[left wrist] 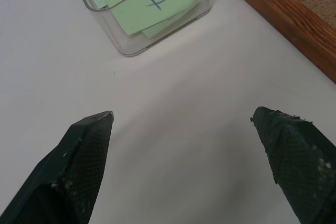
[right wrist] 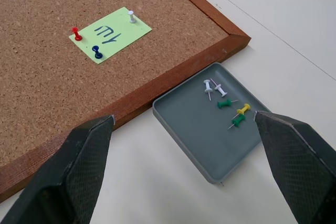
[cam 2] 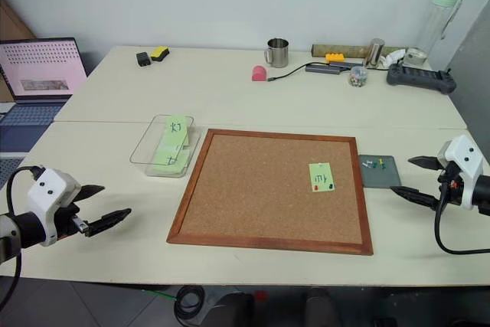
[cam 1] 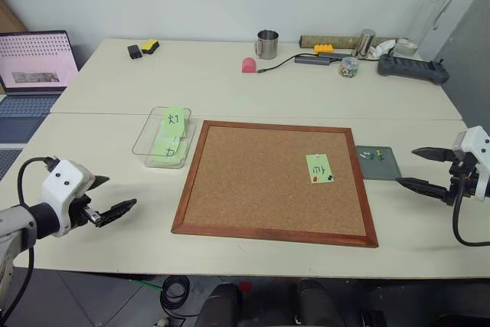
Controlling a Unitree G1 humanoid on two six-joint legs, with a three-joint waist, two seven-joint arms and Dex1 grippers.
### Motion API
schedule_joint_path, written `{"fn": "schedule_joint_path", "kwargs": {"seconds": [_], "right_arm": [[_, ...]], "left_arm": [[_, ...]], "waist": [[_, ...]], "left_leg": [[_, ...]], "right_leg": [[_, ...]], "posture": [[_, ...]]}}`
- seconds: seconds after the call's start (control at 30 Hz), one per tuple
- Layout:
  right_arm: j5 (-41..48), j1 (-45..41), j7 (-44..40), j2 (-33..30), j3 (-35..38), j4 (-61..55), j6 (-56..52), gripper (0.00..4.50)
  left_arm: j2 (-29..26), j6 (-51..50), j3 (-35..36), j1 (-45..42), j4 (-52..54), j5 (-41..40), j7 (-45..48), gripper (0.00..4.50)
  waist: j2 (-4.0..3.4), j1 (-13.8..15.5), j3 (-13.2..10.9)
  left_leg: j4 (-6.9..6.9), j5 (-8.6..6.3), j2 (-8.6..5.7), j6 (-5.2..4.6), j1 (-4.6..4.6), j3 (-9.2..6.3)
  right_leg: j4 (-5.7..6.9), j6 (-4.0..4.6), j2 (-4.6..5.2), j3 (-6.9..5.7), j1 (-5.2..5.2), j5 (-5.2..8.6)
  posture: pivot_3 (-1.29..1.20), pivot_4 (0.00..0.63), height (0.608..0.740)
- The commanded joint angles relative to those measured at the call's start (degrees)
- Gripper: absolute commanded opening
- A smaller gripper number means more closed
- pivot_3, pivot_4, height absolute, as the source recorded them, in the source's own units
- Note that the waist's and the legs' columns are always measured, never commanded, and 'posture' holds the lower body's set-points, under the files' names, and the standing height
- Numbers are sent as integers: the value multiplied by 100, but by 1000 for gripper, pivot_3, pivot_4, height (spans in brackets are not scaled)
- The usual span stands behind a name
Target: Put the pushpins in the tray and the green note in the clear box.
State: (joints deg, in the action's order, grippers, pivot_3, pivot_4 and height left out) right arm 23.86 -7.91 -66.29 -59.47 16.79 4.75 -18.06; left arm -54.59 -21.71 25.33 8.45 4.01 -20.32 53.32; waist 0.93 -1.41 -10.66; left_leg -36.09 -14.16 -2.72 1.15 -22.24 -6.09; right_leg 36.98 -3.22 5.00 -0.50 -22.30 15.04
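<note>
A pale table (cam 1: pixel 253 89) stands against a white wall, with a laptop (cam 1: pixel 34 67) at its far left.

Head view: a wood-framed corkboard (cam 1: pixel 276 181) lies at the centre. The green note (cam 1: pixel 319 168) is pinned near its right edge. The grey tray (cam 1: pixel 378 162) touches the board's right side; the clear box (cam 1: pixel 162 137), holding other green notes, sits just left of the board. The left gripper (cam 1: pixel 107 197) and right gripper (cam 1: pixel 421 168) hover spread wide, empty.

Left wrist view: black fingers (left wrist: pixel 79 166) gape over bare tabletop near the box.

Right wrist view: red, blue and white pushpins (right wrist: pixel 97 51) hold the note; five loose pins (right wrist: pixel 226 103) lie in the tray.
</note>
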Motion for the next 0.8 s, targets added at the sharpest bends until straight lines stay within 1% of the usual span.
{"fn": "schedule_joint_path", "kwargs": {"seconds": [0.03, 0.4, 0.8], "right_arm": [[15, -101, -20, -10, 99, -53, 78, 4461], [-10, -85, 9, 49, 108, -101, 89, 4461], [6, -81, 57, 83, 144, -155, 81, 4461]], "left_arm": [[-12, 112, 88, -12, 105, -39, 101, 4500], [-9, 91, 5, -74, 67, 50, 94, 4500], [30, -7, -133, -496, 97, -53, 151, 4500]], "waist": [[0, -4, 0], [0, -5, 0], [0, -3, 0]], "left_leg": [[0, 0, 0, 0, 0, 1], [-1, 0, 0, 0, 1, 1], [-4, 1, 0, 1, 3, 1]], "right_leg": [[0, 0, 0, 1, 0, 0], [2, 0, -5, 1, 0, 0], [7, 0, -10, 1, 1, -1]], "posture": [[0, 150, 740], [0, 150, 740], [0, 150, 740]]}}
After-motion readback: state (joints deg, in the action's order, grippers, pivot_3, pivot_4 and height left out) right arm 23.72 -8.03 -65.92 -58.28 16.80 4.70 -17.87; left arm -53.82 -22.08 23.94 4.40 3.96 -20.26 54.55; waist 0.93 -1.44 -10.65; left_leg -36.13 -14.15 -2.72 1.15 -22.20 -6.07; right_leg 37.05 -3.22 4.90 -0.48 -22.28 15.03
